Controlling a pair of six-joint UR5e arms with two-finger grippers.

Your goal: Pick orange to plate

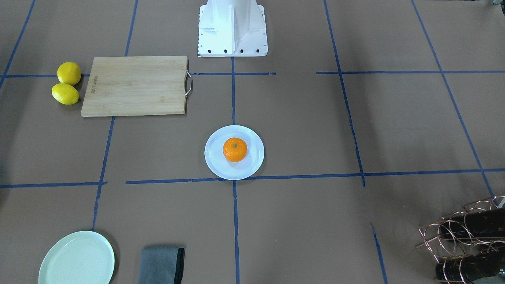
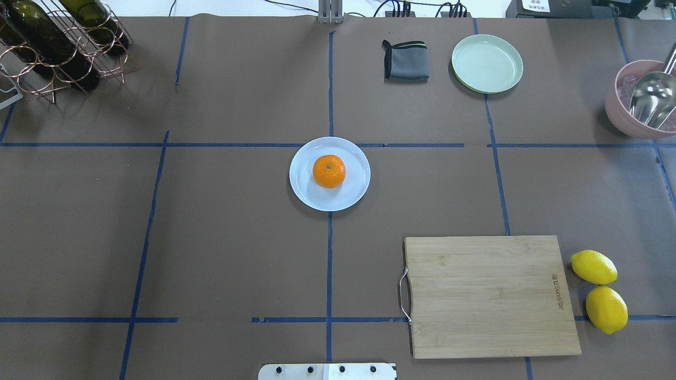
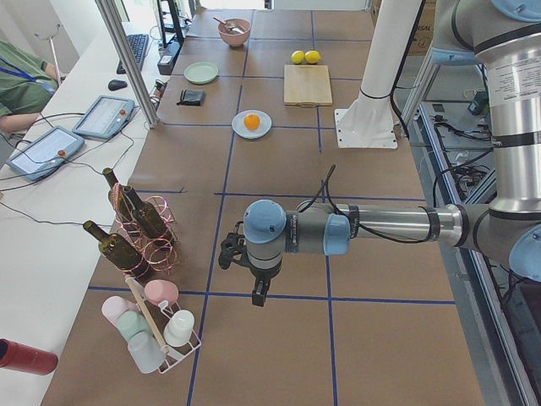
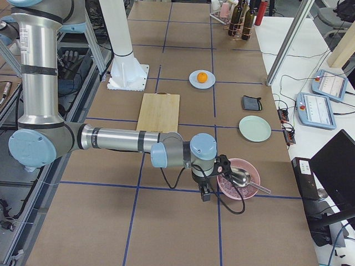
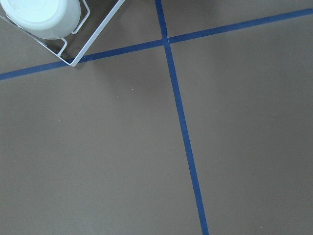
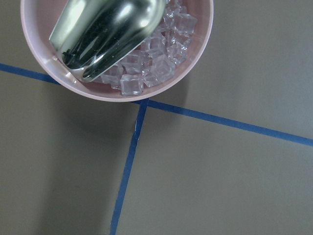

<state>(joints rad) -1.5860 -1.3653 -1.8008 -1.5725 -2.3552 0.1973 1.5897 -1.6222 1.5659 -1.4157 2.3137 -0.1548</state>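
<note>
**Orange already on plate; arms at the table ends**

In the overhead view the orange (image 2: 328,171) is seen resting near the centre of the plate (image 2: 309,192), stem dimple up, with bare rim showing all round it. The placing is judged complete; what remains is a check and a clean hold-off.

The left gripper (image 3: 259,292) is shown only from the side, hanging over bare table at the left end, well apart from the plate. The right gripper (image 4: 205,194) is likewise shown only from the side, just beside the pink bowl (image 2: 617,113) of ice. Whether either pincer is wide or narrow cannot be told, though nothing is seen held in either.

To finish well, both arms should be kept away from the centre so the fruit is not nudged. Any move of the right arm is best started upward, since the bowl and its scoop lie close. The cutting board (image 2: 491,295) at 4 o'clock from the plate, the lemons (image 2: 593,266) beyond it, and the mint-green plate (image 2: 486,63) at 2 o'clock need not be touched.
</note>
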